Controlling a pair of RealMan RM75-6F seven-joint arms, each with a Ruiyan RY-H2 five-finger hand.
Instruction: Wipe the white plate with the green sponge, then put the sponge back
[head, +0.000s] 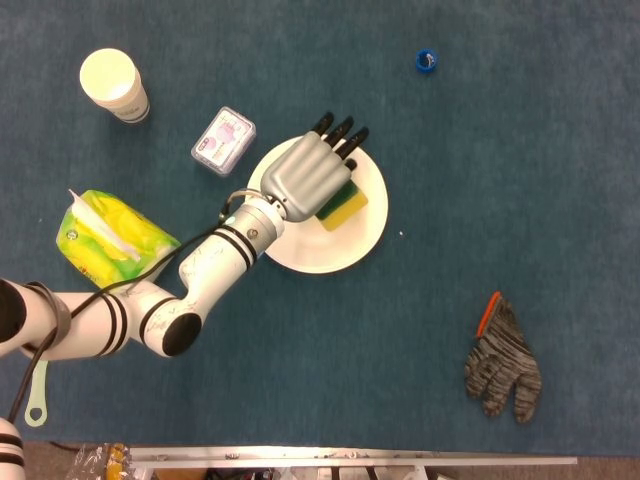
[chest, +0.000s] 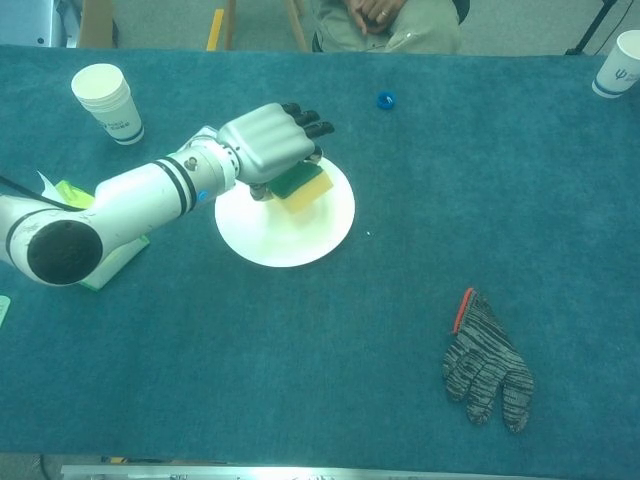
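Note:
The white plate (head: 345, 240) (chest: 285, 235) lies on the blue tablecloth left of centre. My left hand (head: 308, 175) (chest: 268, 148) grips the green and yellow sponge (head: 343, 203) (chest: 305, 187) from above and holds it over the plate's far part. The sponge's green side is under my palm and its yellow side faces the plate. Whether the sponge touches the plate cannot be told. My right hand is in neither view.
A paper cup (head: 114, 86) (chest: 106, 101), a small plastic box (head: 224, 140) (chest: 199, 147) and a yellow-green tissue pack (head: 112, 236) lie to the left. A blue bottle cap (head: 426, 60) (chest: 386, 99) sits far back. A grey knit glove (head: 503, 362) (chest: 487, 363) lies at the near right.

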